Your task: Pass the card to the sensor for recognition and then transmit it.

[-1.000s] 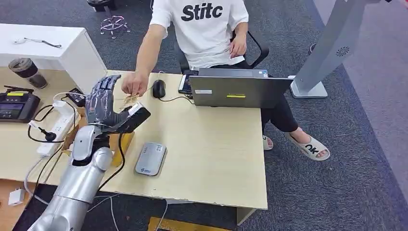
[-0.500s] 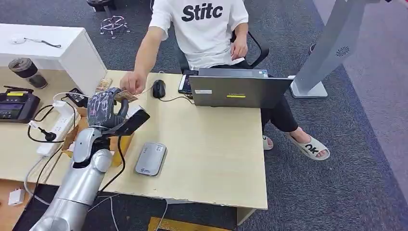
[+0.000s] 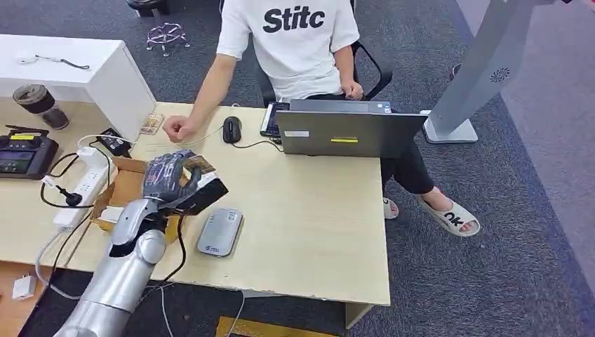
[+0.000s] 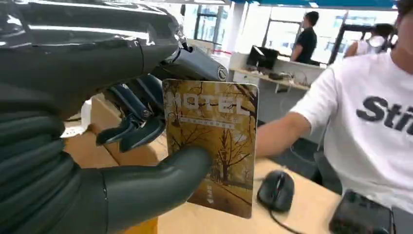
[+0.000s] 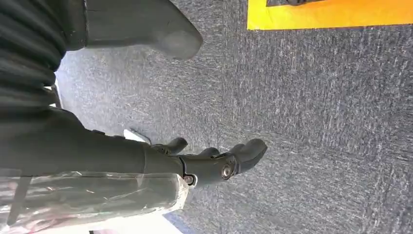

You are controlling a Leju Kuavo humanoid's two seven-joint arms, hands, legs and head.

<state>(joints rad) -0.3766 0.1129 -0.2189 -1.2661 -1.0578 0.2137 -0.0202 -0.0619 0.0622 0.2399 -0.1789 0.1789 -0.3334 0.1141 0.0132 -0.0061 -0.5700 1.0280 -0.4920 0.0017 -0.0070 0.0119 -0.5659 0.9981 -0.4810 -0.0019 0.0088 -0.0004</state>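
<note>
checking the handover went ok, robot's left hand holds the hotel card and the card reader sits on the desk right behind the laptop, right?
Not quite. The left hand does hold the hotel card, but the head view shows the card reader on the desk's near side, close by that hand, well apart from the laptop.

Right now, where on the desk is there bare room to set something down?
The widest bare patch is desk top between the grey sensor, the laptop and the near right edge. It is crowded on the left: the left hand holding the card, the cardboard box, power strip and cables.
</note>
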